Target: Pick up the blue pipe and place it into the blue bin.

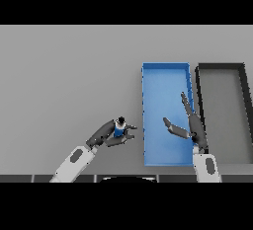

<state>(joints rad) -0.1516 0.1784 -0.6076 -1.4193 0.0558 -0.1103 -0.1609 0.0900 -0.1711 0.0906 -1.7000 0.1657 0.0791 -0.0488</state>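
Pipe (119, 128) was a short blue piece with a dark cap or collar at its upper end and a pale spot on top; it stood roughly upright within the left hand (109, 134). That hand's dark fingers and thumb were curled round the pipe's lower part, grasping it. The pipe sat over the grey counter (69, 76), just to the left of the blue bin (145, 115) and outside it; whether its base touched the counter could not be told.

The blue bin was a long, open rectangular tray with low walls, lying lengthwise away from the robot. Beside it on the right, nearly touching, lay a dark grey bin (244, 115) of similar shape.

The right hand (190, 125) was over the right half of the blue bin, its fingers straight and spread, the thumb pointing left, released and holding nothing. Both arms came in from the lower edge.
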